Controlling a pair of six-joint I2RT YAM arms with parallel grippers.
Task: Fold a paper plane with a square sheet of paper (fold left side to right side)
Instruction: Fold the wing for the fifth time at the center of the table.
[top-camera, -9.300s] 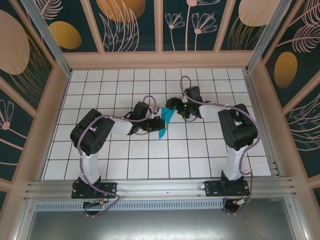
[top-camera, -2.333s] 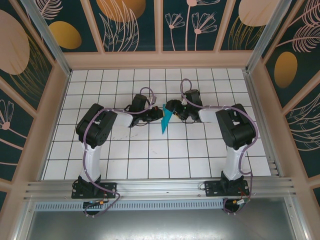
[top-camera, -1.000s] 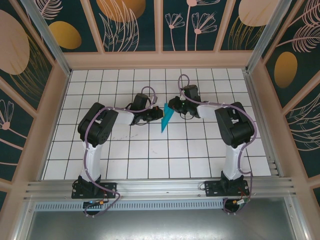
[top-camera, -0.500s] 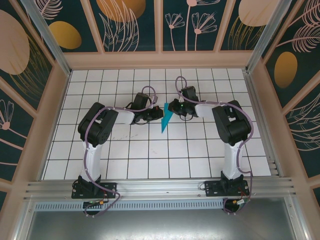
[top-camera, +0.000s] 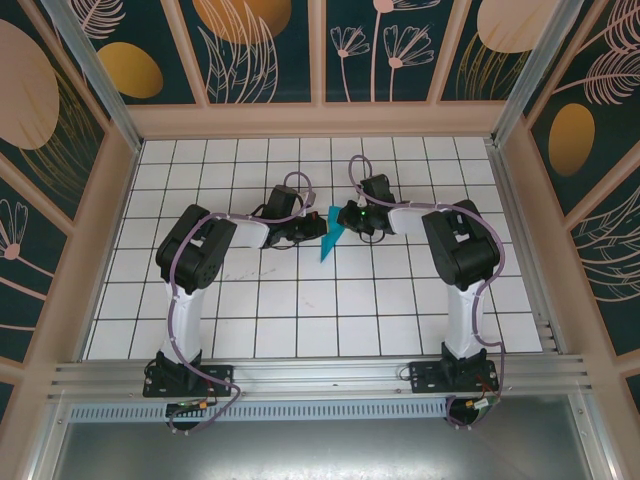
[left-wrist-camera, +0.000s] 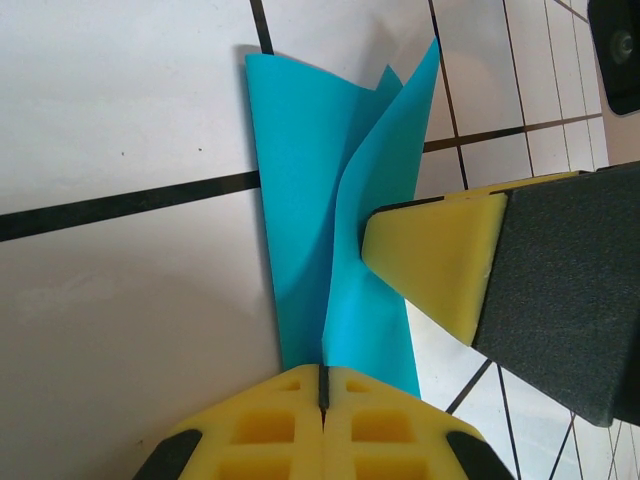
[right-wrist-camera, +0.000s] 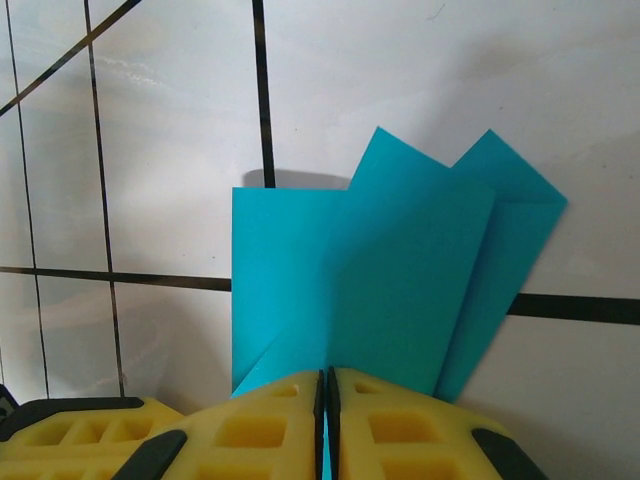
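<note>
Cyan-teal paper (top-camera: 329, 236), folded to a narrow layered dart, sits at the far middle of the worktop (top-camera: 300, 310), with the left fingers (left-wrist-camera: 270, 420) clamped on one edge and right fingers closing on another, I judge to steady the layers for creasing.

paper plane (left-wrist-camera: 300, 200), left edge hidden inside left tool (left-wrist-camera: 322, 385)

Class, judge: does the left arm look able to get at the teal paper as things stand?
Likely yes: the left claw is shut on the paper's edge; the right claw is closing on another part, not blocking it.
</note>
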